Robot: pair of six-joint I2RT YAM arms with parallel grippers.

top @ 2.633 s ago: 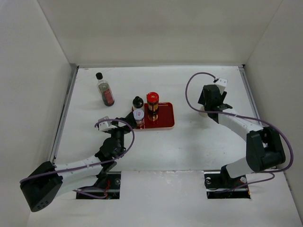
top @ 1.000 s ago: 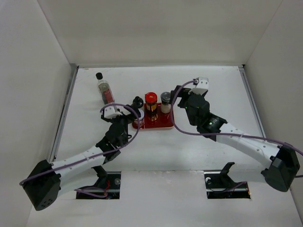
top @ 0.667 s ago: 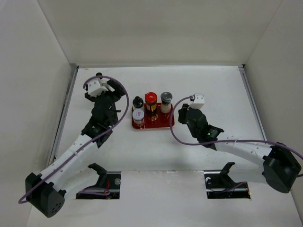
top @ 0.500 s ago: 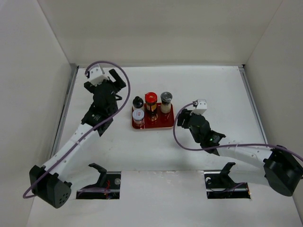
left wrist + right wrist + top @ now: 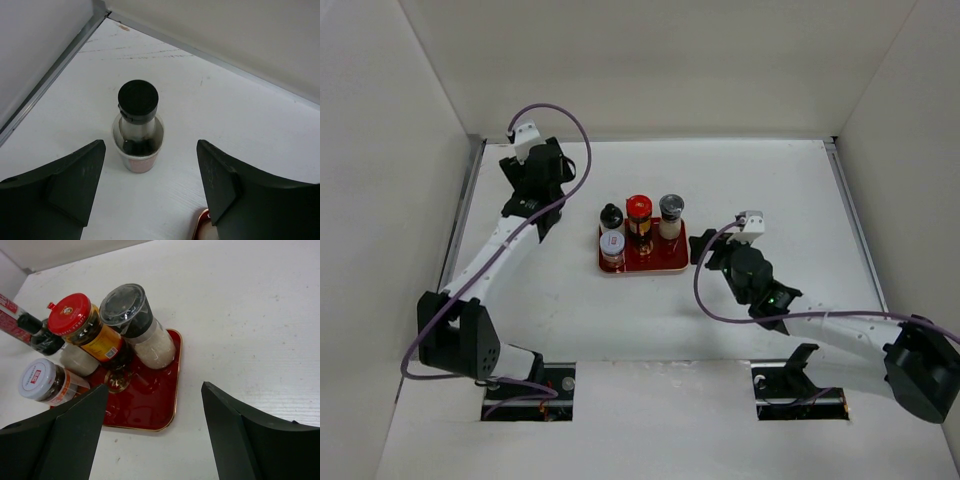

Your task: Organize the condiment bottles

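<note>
Tall black-capped bottle (image 5: 137, 127) upright on the table (image 5: 240, 115) near the far left corner, well apart from the red tray (image 5: 160, 407). Framed by the left tool (image 5: 150, 147): spread wide, grasping nothing, fingers either side without touching. Other four bottles (image 5: 70, 315) already grouped at the tray. Right tool (image 5: 155, 387) likewise released, just beside the tray. Probably the pickup of the last bottle; next, lower around the body, clench, carry upright to the tray.

Four bottles (image 5: 639, 212) crowd the tray's (image 5: 665, 262) far and left edges; the tall bottle (image 5: 137, 125) stands apart, leftward.
</note>
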